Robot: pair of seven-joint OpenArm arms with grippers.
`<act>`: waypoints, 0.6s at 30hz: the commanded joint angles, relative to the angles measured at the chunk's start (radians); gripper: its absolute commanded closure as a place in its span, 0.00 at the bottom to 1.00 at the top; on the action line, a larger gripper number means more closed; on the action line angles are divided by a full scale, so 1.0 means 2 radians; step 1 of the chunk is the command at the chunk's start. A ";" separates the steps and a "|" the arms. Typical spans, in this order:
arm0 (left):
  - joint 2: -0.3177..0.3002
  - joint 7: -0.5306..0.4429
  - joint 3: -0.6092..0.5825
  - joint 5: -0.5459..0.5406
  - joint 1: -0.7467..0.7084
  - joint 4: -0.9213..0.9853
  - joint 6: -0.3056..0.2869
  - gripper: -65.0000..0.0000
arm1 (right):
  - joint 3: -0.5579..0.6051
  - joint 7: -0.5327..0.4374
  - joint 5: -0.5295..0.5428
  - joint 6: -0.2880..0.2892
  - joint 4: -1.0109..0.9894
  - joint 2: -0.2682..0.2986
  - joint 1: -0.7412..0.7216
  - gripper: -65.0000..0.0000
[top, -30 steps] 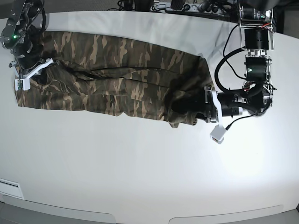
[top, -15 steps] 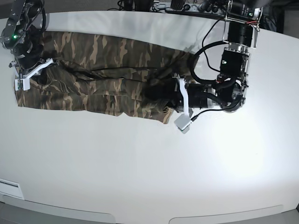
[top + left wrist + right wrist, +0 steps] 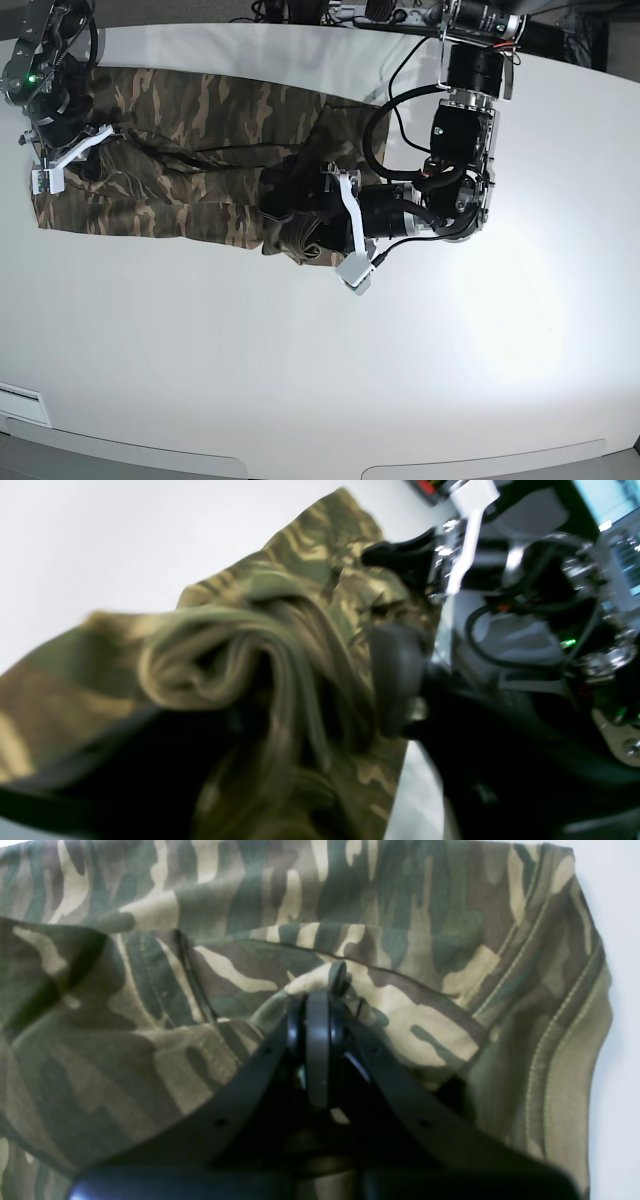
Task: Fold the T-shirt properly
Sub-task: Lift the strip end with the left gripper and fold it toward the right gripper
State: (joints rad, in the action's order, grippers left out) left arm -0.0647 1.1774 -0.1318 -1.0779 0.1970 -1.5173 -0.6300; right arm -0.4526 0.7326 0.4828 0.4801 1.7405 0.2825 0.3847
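— Tally, please: cloth first.
— One camouflage T-shirt (image 3: 200,190), spread on one white table (image 3: 300,380). No second garment counted.
— And machinery?
— Two robot arms: left arm (image 3: 465,130), right arm (image 3: 45,80). Two grippers, one apiece: left gripper (image 3: 300,205), right gripper (image 3: 318,990).
— Cameras?
— Two white wrist brackets in the base view, one on each arm. Cables at the far edge too tangled to count.
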 commanded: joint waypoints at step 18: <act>-0.006 0.004 0.129 -0.008 0.015 -0.008 0.004 1.00 | -0.002 0.015 -0.006 0.007 0.002 0.006 0.002 1.00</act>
State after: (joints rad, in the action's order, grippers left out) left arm -0.0746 1.2015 0.1257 -1.0733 0.2108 -1.5177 -0.6212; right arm -0.4526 0.7326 0.4824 0.4908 1.7405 0.2825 0.3847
